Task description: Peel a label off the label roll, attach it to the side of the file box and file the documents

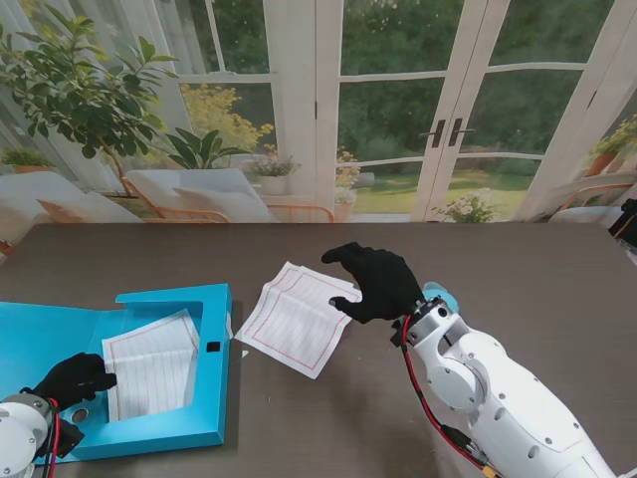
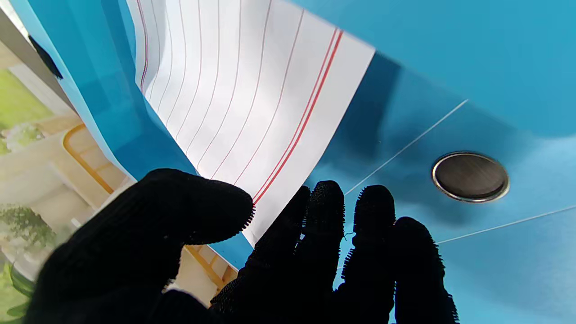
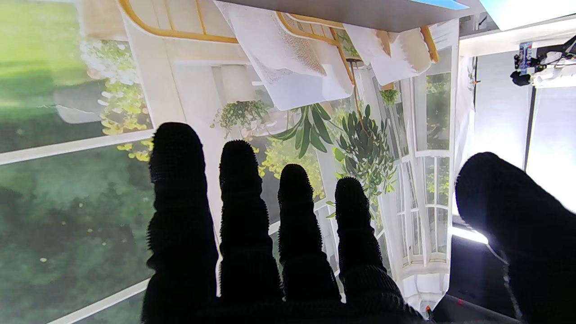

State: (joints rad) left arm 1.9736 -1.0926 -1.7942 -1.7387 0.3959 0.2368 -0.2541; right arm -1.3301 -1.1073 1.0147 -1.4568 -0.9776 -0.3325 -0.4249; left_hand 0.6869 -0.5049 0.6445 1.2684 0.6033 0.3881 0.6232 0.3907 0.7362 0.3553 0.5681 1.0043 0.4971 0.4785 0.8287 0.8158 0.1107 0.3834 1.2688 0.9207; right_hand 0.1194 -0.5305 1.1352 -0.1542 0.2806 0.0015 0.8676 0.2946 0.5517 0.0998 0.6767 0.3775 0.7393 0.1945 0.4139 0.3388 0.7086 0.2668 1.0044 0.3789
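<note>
Stand view: your left hand (image 1: pixel 72 379) rests on the open blue plastic file box (image 1: pixel 214 304) holding one red-ruled white sheet (image 1: pixel 151 363); your right hand (image 1: pixel 373 281) hovers spread and empty over the loose ruled sheets (image 1: pixel 297 319) on the dark desk (image 1: pixel 518 264). Left wrist view: thumb and fingers (image 2: pixel 328 211) are opening at the filed sheet's corner, so press it flat. Right wrist view: lower the open fingers (image 3: pixel 236 180) squarely before pinching.

A bright garden room behind a dark worktop (image 1: pixel 149 254).

White-framed glass doors (image 1: pixel 448 110) with dark handles stand at 12 o'clock, showing green lawn and trees in soft daylight. At 10 o'clock a leafy potted plant (image 1: pixel 80 90) rises beside pale cushioned wicker chairs (image 1: pixel 199 194). Small flowering pots (image 1: pixel 271 174) sit by the window, and sheer curtains hang at the far left.
</note>
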